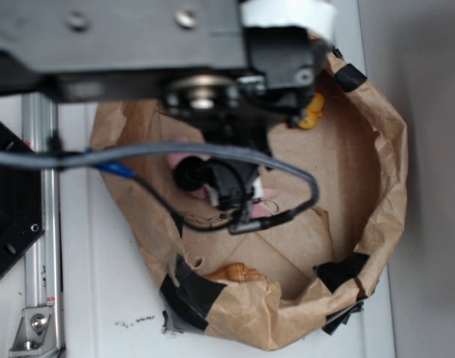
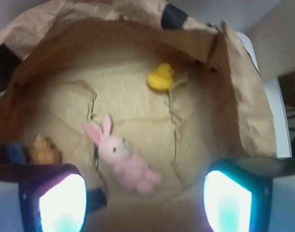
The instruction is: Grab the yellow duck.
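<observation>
Wrist: yellow duck (image 2: 160, 77) beyond pink bunny (image 2: 122, 155); no legible writing.

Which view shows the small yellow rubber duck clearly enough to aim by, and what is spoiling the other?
Wrist view: soft overall but the small yellow rubber duck shows whole inside the brown paper bag; the gripper finger pads glow overexposed, jaws open. Exterior view: the blurred black arm and cables cover part of the bag, leaving only a sliver of the duck.

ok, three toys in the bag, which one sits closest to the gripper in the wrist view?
The pink plush bunny, lying between the two fingers near the bottom edge. The yellow duck sits far back by the bag wall; the orange-brown seashell lies off left.
</observation>
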You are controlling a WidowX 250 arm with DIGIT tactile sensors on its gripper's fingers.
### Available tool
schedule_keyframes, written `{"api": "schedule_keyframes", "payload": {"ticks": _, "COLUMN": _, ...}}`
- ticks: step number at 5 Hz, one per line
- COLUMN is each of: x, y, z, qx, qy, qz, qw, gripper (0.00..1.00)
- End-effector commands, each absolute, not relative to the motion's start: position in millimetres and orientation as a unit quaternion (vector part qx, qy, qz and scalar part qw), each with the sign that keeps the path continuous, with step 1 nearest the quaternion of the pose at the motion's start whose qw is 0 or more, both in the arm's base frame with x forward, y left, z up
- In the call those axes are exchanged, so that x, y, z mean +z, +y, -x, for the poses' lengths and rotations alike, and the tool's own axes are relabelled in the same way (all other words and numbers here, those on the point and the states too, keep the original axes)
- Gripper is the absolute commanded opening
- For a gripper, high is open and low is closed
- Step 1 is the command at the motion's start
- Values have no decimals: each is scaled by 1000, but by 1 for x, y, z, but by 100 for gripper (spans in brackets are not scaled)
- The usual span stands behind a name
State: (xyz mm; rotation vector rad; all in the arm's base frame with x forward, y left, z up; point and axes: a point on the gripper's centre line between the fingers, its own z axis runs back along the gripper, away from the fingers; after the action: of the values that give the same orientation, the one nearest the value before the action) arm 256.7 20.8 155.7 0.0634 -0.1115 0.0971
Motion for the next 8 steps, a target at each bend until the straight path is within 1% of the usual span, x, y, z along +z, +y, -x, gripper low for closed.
{"api": "schedule_keyframes", "payload": {"ticks": 1, "x": 119, "y": 24, "z": -304, "qx": -48, "qy": -55, "qz": -72, "qw": 995, "gripper": 100}}
{"api": "schedule_keyframes", "payload": {"ticks": 2, "x": 129, "y": 19, "z": -285, "qx": 15, "qy": -51, "qz": -84, "qw": 995, "gripper": 100}}
{"api": "schedule_keyframes", "payload": {"ticks": 6, "x": 129, "y": 19, "z": -285, "qx": 15, "qy": -51, "qz": -84, "qw": 995, "gripper": 100}}
{"api": "schedule_keyframes", "payload": {"ticks": 7, "x": 110, "y": 17, "z": -281, "qx": 53, "qy": -105, "qz": -78, "qw": 990, "gripper": 100}}
{"api": "schedule_keyframes", "payload": {"ticks": 8, "x": 93, "y": 21, "z": -287, "qx": 53, "qy": -147, "qz": -56, "qw": 986, "gripper": 100}}
